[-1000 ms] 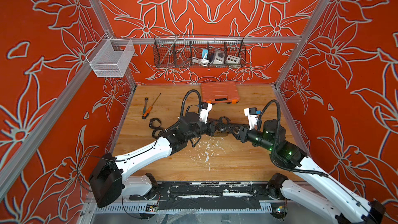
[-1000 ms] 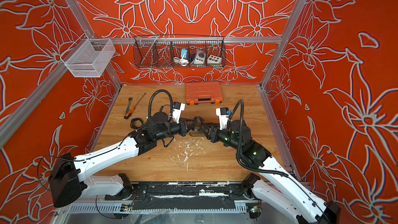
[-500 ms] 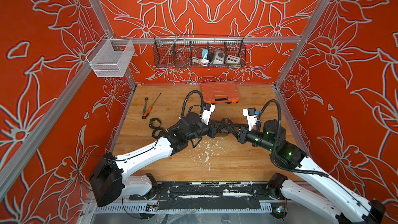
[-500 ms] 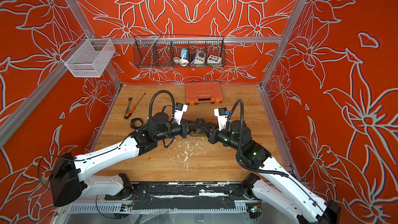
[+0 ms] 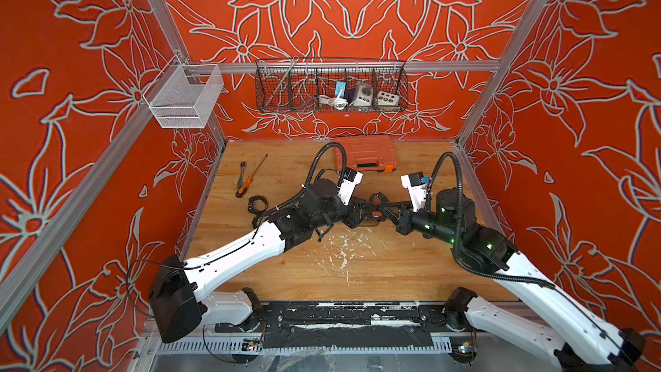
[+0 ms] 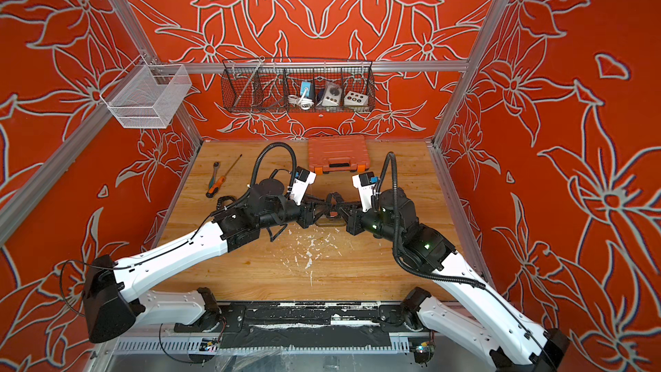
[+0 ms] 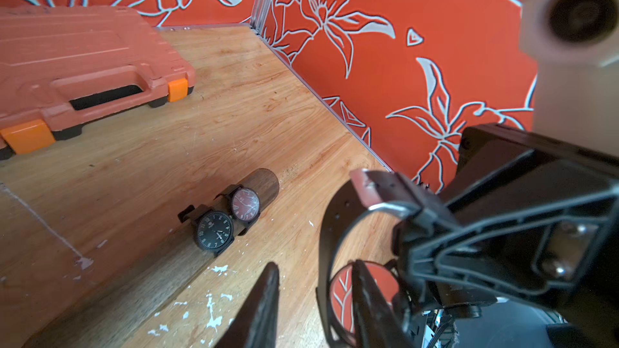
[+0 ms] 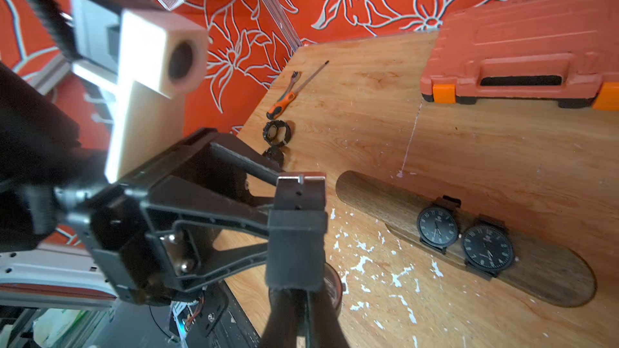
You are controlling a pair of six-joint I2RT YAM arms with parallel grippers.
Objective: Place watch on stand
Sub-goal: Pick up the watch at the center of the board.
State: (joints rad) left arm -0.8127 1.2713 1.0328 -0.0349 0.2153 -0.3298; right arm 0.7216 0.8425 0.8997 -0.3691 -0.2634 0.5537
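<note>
Pinches the watch (image 7: 335, 215) by its strap in the right gripper (image 5: 385, 207), jaws pressed together on the band close to the buckle, right of centre in the left wrist view. Holds it in the air above the table (image 5: 322, 266), at the middle of both top views, where the two grippers meet tip to tip.

Spreads the left gripper (image 7: 315, 264) partway, with a clear gap between its two fingers (image 7: 264, 296) at the bottom edge of the left wrist view. Has the looped strap and the red-glinting dial at the right-hand finger, mostly outside that gap. Cannot tell whether those fingers touch the watch.

Shows the stand (image 7: 264, 182) lying flat on the table, just below centre in the left wrist view and at lower right in the right wrist view, apart from the held watch. Finds two other watches (image 7: 214, 229) strapped round the stand, dials side by side and nearly touching.

Places the orange case (image 7: 83, 61) at upper left of the left wrist view, well apart from the stand, and a screwdriver (image 5: 250, 177) at the table's left side in both top views.
</note>
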